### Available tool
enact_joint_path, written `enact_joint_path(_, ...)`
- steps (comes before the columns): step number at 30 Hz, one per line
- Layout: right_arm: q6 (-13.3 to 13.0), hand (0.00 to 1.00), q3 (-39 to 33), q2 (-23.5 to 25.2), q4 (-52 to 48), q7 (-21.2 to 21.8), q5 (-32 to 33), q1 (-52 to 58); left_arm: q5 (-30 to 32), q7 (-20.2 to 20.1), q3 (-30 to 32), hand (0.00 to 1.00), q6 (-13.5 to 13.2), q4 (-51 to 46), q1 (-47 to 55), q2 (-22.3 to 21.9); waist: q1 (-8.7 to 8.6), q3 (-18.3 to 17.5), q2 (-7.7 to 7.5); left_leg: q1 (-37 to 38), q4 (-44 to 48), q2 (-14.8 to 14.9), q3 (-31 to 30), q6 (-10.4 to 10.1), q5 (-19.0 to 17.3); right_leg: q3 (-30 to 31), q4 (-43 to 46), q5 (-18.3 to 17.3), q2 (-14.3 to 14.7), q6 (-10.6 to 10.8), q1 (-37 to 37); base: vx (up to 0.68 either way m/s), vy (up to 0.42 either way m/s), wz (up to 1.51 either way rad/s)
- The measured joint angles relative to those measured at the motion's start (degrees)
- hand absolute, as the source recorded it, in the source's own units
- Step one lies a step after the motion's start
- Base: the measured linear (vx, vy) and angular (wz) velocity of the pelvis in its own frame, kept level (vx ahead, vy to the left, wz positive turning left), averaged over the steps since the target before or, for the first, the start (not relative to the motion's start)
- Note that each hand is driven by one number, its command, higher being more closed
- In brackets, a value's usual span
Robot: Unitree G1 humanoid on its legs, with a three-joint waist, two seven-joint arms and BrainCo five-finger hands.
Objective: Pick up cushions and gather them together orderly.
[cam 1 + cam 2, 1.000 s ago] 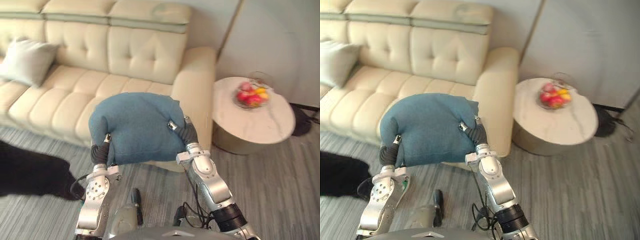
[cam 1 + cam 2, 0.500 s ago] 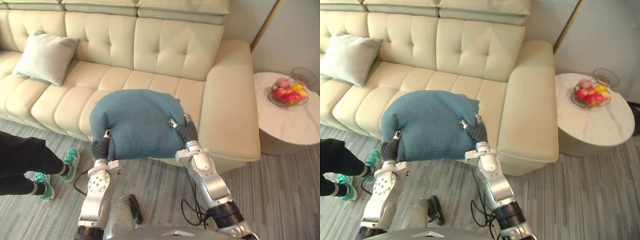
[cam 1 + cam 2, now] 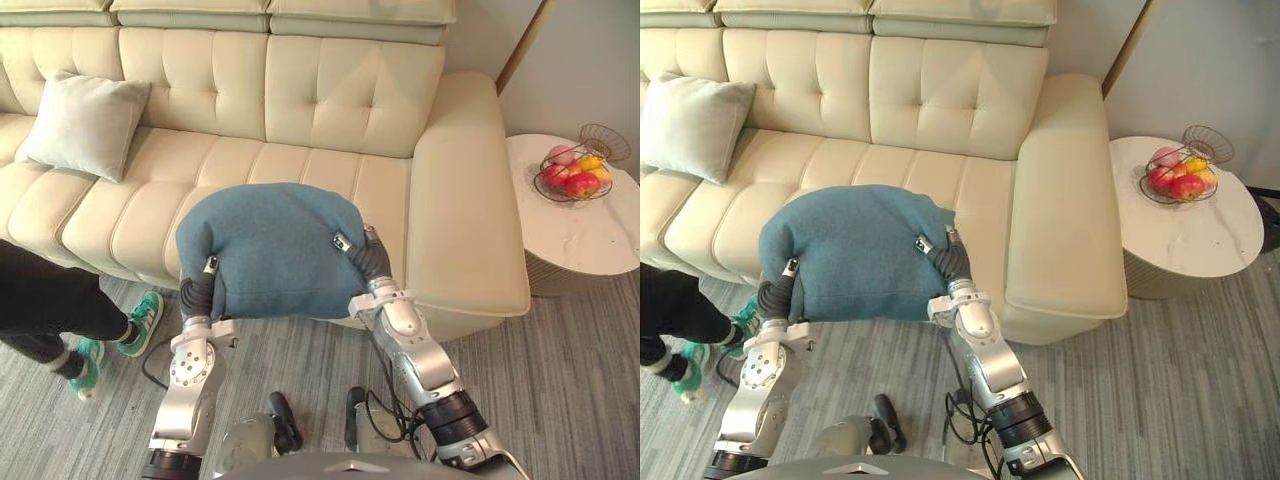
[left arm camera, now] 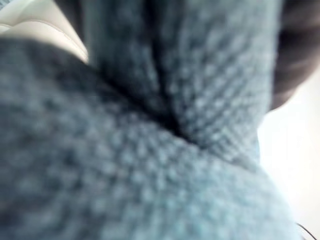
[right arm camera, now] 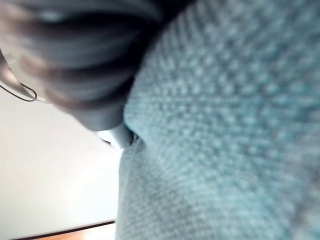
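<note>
A blue knitted cushion (image 3: pixel 270 250) hangs in the air in front of the sofa's right seat, carried between my two hands. My left hand (image 3: pixel 198 293) presses against its lower left side and my right hand (image 3: pixel 368 262) against its right side, both sunk into the fabric. Both wrist views look at the blue knit (image 4: pixel 150 150) from very close. A pale grey cushion (image 3: pixel 85 122) leans against the backrest at the left end of the cream sofa (image 3: pixel 330 90).
The sofa's wide right armrest (image 3: pixel 465 210) stands just right of the blue cushion. A round white side table (image 3: pixel 575 235) with a wire fruit bowl (image 3: pixel 572 178) is at the far right. A person's dark-trousered legs (image 3: pixel 45 305) and teal shoes (image 3: pixel 142 318) are at the left on the grey striped floor.
The camera has swung left, so the sofa and grey cushion fill more of the picture and the side table sits at the edge. The blue cushion stays between my hands.
</note>
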Motion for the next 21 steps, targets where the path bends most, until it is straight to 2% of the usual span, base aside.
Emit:
enact_joint_path(1,-0.5,1.00,0.0,0.0,0.0,0.0,0.0,0.0,-0.2,-0.1,-0.1,1.00,0.0,0.3,0.0,-0.1,-0.07,0.1,-0.33,1.5,-4.4,0.2,-1.6,0.0,-1.9,1.5,-0.7,0.5,0.0,0.4,-0.1,0.04,0.157,-0.50)
enact_joint_path(3,-1.1,1.00,0.0,0.0,0.0,0.0,0.0,0.0,-0.3,-0.2,-0.1,1.00,0.0,0.7,0.0,-0.3,-0.02,0.0,-0.14,4.3,-14.9,0.0,-5.3,-0.5,-2.2,4.2,-1.5,1.6,0.1,1.8,-1.1,0.05,0.204,-0.66)
enact_joint_path(4,-1.3,1.00,0.0,0.0,0.1,0.0,-0.1,0.0,-0.3,-0.2,-0.1,1.00,0.0,0.9,-0.1,-0.9,0.11,-0.5,0.56,7.0,-22.4,-0.7,-7.4,-4.2,0.9,6.4,-1.6,2.3,0.4,3.4,-2.5,0.07,0.237,-0.88)
enact_joint_path(5,-1.3,1.00,0.2,0.0,0.8,0.0,-0.1,0.3,-0.3,-0.2,0.2,1.00,0.0,2.1,-0.1,-1.6,0.36,-0.5,0.04,8.1,-24.1,-2.9,-8.0,-4.1,2.5,8.9,-3.4,3.8,0.4,4.6,-3.1,0.09,0.241,-1.00)
enact_joint_path(6,-1.3,1.00,0.4,0.0,1.1,0.0,-0.1,0.3,-0.3,-0.2,0.3,1.00,0.0,2.6,0.1,-1.7,0.71,-0.5,0.04,8.2,-23.6,-3.3,-8.0,-3.9,2.5,10.1,-5.1,5.1,0.5,4.8,-2.7,0.14,0.268,-1.00)
enact_joint_path(7,-1.3,1.00,1.2,0.0,1.8,0.0,-0.1,0.3,-0.3,-0.2,0.7,1.00,0.1,3.4,0.5,-1.7,0.65,-0.4,-0.02,8.0,-21.2,-3.1,-6.3,-3.0,2.1,11.7,-7.8,7.3,0.5,6.2,-1.4,0.16,0.266,-0.90)
enact_joint_path(11,-1.1,1.00,2.4,0.5,3.4,0.1,-0.1,0.7,-0.3,-0.2,1.7,1.00,0.6,4.0,1.4,-1.6,0.42,-0.9,-0.74,9.2,-18.5,-3.8,-4.8,-2.2,1.4,13.4,-14.6,12.0,0.1,6.0,1.3,0.13,0.159,-0.69)
enact_joint_path(12,-1.2,1.00,2.3,0.5,3.5,0.2,-0.1,0.7,-0.3,-0.2,1.7,1.00,0.6,4.0,1.4,-1.6,-0.09,-0.9,-0.77,9.7,-19.1,-4.2,-4.9,-2.0,0.1,13.9,-17.6,13.2,0.2,6.7,2.4,0.10,0.076,-0.40)
enact_joint_path(15,-1.4,1.00,2.0,0.6,5.3,0.3,0.7,0.7,-0.2,-0.4,1.7,1.00,0.6,4.0,1.4,-1.5,-0.80,-1.0,-1.00,10.1,-19.5,-4.2,-6.2,-2.3,-1.4,15.4,-20.7,15.1,0.9,6.8,3.0,0.04,0.029,-0.37)
enact_joint_path(19,-1.4,1.00,1.6,0.8,9.7,0.9,1.1,0.6,-0.2,-1.3,1.8,1.00,0.7,5.4,1.5,-1.3,-0.38,-1.2,-1.23,12.1,-19.5,-4.1,-6.1,-2.3,-4.3,19.0,-21.4,15.9,1.8,7.0,3.2,-0.02,0.034,-0.52)
enact_joint_path(21,-1.3,1.00,1.5,1.0,11.6,1.2,1.1,0.7,-0.2,-1.4,1.9,1.00,1.3,5.8,1.7,-1.1,-0.34,-1.6,-1.91,12.4,-19.3,-4.5,-5.0,-1.9,-4.9,20.9,-21.4,16.3,1.9,7.0,2.6,-0.05,0.061,-0.42)
